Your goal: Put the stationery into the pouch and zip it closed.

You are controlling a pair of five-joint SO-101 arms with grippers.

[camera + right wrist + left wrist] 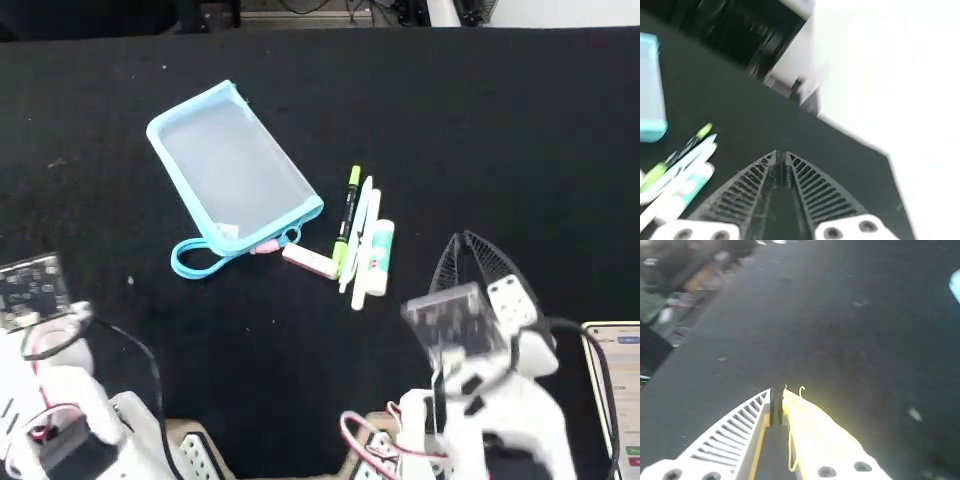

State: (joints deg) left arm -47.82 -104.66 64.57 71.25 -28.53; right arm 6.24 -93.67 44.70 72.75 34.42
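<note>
Well, nothing packed: I saw pens beside pouch on bench; left tool, right tool clenched empty.

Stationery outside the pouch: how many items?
5, clustered beside the pouch: green-tipped pen, light-blue pen, white pen, white tube, small white block nearest it. Overlap may hide more.

Legible text: none. Print on the glue stick label and the near-right screen is too small to read.
</note>
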